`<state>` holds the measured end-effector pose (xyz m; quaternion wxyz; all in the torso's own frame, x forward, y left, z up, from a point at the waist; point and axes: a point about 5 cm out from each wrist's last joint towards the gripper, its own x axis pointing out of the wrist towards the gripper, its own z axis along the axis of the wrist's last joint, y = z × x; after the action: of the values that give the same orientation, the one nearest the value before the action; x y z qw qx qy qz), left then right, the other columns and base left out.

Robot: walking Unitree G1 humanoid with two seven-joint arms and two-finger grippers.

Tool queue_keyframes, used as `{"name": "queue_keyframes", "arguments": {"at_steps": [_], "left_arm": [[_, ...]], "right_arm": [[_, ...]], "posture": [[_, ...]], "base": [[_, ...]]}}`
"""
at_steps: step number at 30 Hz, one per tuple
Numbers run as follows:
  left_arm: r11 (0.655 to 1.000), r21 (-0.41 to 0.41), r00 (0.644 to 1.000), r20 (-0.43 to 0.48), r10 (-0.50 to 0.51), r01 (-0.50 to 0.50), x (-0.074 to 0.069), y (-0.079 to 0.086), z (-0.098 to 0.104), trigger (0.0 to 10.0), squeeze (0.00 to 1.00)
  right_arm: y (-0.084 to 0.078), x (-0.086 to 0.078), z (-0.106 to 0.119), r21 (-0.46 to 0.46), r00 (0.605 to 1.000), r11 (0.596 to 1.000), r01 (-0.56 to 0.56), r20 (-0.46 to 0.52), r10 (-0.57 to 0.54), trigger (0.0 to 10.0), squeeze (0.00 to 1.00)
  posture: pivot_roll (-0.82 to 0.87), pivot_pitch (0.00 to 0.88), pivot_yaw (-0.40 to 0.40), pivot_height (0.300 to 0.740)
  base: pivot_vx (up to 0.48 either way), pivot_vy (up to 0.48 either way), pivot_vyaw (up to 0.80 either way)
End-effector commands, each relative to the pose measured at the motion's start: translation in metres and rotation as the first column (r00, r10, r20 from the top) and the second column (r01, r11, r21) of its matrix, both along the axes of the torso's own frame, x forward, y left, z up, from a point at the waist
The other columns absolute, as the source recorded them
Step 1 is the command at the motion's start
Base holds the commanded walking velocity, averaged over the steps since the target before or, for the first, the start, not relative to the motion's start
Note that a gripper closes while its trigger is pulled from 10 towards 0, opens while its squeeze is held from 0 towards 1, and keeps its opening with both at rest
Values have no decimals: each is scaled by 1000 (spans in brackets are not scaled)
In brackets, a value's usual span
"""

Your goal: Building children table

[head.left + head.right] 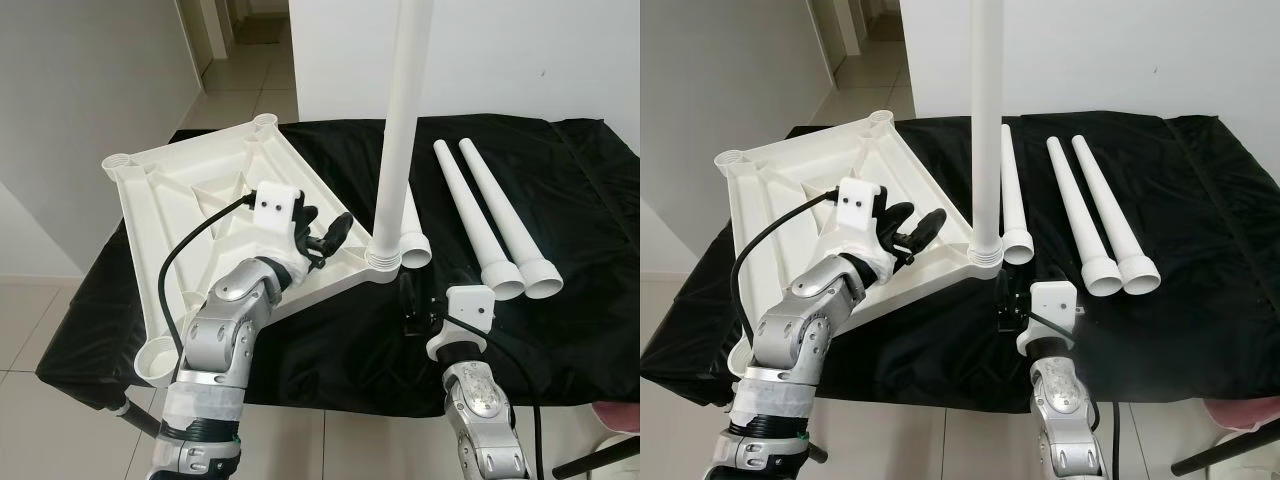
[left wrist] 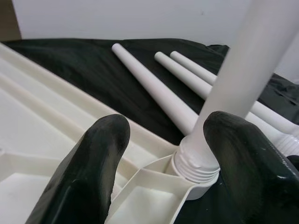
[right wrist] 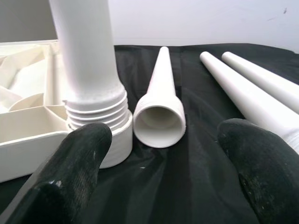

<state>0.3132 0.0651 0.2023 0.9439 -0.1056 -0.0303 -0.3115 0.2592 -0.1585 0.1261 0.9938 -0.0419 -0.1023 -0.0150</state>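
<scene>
The white plastic tabletop lies upside down on the black cloth. One white leg stands upright in the tabletop's near right corner socket, its threads showing at the base. My left gripper hovers open over the tabletop's rim, just left of that socket, its fingers framing the leg. My right gripper is open just in front of the socket. A loose leg lies with its open mouth facing the right gripper. Two more loose legs lie further right.
The black cloth covers a low table whose front edge runs just ahead of my arms. Tiled floor lies to the left, a white wall stands behind, and a pink object sits at the lower right.
</scene>
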Motion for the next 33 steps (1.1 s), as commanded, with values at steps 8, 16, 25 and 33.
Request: {"name": "queue_keyframes", "arguments": {"at_steps": [8,16,25,33], "left_arm": [[999,-10,999,-24,41,-41,2,5,-17,10000,0],[974,-35,974,-43,220,-222,0,24,-43,10000,0],[977,38,976,-53,210,-208,-5,24,-62,10000,0],[976,-10,971,-110,214,-216,-4,28,-64,10000,0]], "right_arm": [[-9,4,10,8,992,994,111,52,-112,10000,0],[0,4,14,38,994,997,69,79,-72,10000,0],[14,5,7,79,998,997,-9,58,4,10000,0],[15,9,7,78,999,997,6,51,-10,10000,0]], "posture": [[-104,13,86,740],[-102,15,89,740],[-98,5,80,740],[-107,0,70,740]], "base": [[0,0,0],[0,0,0],[0,0,0],[0,0,0]]}}
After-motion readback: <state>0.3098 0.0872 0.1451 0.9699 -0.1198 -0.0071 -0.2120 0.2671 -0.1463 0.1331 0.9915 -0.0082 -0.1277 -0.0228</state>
